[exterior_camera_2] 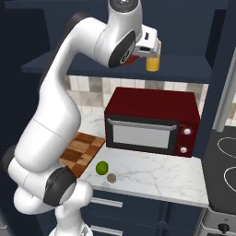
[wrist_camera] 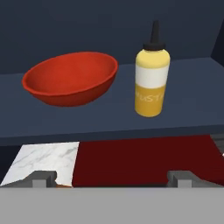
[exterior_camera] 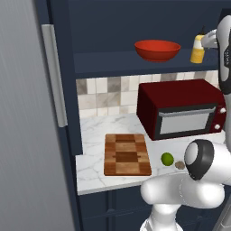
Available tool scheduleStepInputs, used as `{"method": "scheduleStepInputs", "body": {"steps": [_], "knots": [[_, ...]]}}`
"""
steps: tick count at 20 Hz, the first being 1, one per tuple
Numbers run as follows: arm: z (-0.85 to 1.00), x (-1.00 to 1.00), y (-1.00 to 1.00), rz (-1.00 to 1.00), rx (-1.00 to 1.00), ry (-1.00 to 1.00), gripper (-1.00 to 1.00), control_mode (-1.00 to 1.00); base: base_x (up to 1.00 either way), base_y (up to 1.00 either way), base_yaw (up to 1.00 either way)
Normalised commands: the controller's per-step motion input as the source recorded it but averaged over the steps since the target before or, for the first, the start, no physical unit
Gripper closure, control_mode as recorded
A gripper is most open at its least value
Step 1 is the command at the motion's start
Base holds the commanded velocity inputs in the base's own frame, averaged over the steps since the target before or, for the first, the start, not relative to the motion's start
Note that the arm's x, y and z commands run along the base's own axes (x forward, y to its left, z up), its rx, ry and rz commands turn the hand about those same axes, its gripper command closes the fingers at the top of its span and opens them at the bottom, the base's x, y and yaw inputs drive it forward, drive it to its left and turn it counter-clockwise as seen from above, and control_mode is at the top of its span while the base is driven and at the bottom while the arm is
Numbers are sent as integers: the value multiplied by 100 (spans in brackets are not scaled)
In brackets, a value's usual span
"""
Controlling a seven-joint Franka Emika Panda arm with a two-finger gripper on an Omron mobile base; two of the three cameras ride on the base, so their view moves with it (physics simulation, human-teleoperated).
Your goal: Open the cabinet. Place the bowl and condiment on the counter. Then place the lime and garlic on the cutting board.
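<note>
Bowl (wrist_camera: 70, 78) and condiment (wrist_camera: 151, 83) stand side by side on the open cabinet's shelf (exterior_camera: 113, 63), above the microwave (exterior_camera: 180, 108). I see my gripper (wrist_camera: 113, 177) level with that shelf, fingers spread wide and holding nothing (bottle just ahead). Beside the microwave on the counter (exterior_camera_2: 156, 177), lime (exterior_camera_2: 102, 168) and garlic (exterior_camera_2: 111, 177) lie off the cutting board (exterior_camera: 127, 154).

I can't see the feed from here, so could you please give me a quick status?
Gripper open, empty, facing shelf. Bowl and condiment on cabinet shelf, untouched. Nothing in the way.
</note>
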Motion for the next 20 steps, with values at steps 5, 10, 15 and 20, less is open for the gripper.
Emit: {"method": "scheduleStepInputs", "body": {"steps": [5,10,15,20], "knots": [[-2,3,0,0,0,-8,-100,-100,0,0,0],[-1,0,0,0,0,-5,-100,-100,0,0,0],[-3,0,0,0,0,-1,-100,-100,0,0,0],[-1,3,-7,-1,0,0,-100,-100,0,0,0]]}}
